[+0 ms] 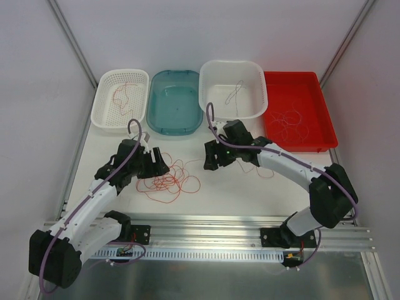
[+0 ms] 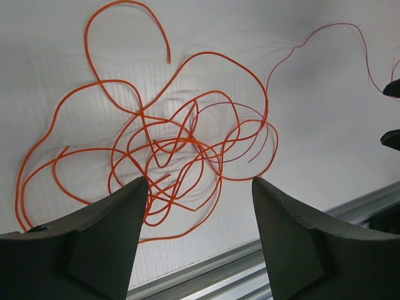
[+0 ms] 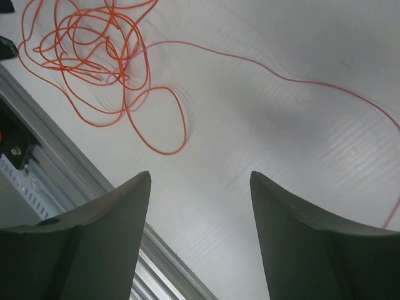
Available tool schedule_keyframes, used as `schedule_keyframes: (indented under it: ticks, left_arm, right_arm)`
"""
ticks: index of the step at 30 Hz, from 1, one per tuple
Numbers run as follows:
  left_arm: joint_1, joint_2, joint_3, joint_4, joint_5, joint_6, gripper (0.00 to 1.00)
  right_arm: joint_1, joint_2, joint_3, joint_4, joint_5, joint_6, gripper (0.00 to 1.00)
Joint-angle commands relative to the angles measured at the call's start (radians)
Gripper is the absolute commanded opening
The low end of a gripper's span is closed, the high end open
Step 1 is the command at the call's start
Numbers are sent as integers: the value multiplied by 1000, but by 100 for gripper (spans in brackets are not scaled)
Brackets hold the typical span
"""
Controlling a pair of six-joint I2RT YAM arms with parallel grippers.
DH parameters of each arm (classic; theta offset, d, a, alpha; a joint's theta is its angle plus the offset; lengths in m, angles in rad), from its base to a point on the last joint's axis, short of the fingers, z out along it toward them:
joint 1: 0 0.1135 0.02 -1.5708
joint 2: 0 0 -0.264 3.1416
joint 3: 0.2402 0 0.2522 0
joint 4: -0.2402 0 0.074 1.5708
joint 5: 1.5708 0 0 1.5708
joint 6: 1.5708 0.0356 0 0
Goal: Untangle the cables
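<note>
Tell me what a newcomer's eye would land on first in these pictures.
The orange tangle of cables sprawled on the white table grabs the eye first. The left gripper and right gripper hang open on either side of it, holding nothing. Along the far edge runs a row of four containers: a white basket, a teal tray, a white tub and a red tray.
</note>
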Motion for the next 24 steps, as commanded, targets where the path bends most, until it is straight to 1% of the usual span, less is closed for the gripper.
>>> schedule_keyframes:
  ticks: [1,2,5,6,7,9,13,16,17,20,24]
  left_arm:
    - [-9,9,-35,90,34,-92,67]
    - [-11,14,-52,101,29,-118,66]
    - [-21,40,-84,145,15,-152,64]
    - [-23,49,-91,151,8,-159,62]
    - [-29,67,-92,156,3,-166,62]
    - [-35,87,-100,170,-17,-184,61]
    - [-57,112,-114,200,-38,-201,59]
    - [-64,133,-118,214,-54,-207,59]
    - [-68,139,-121,217,-60,-207,59]
    - [-72,155,-127,228,-72,-210,59]
    - [-78,175,-135,240,-80,-212,59]
  right_arm:
    - [40,34,26,185,-17,151,68]
    - [47,42,20,230,-3,180,67]
    - [81,75,20,284,75,254,66]
    - [87,85,21,296,124,271,66]
    - [89,92,23,304,146,330,65]
    - [91,128,41,304,198,398,65]
    - [103,192,77,285,248,579,65]
    - [114,233,98,282,271,647,67]
    - [115,244,104,282,273,686,67]
    - [118,278,126,270,264,739,68]
    - [135,313,159,255,261,762,68]
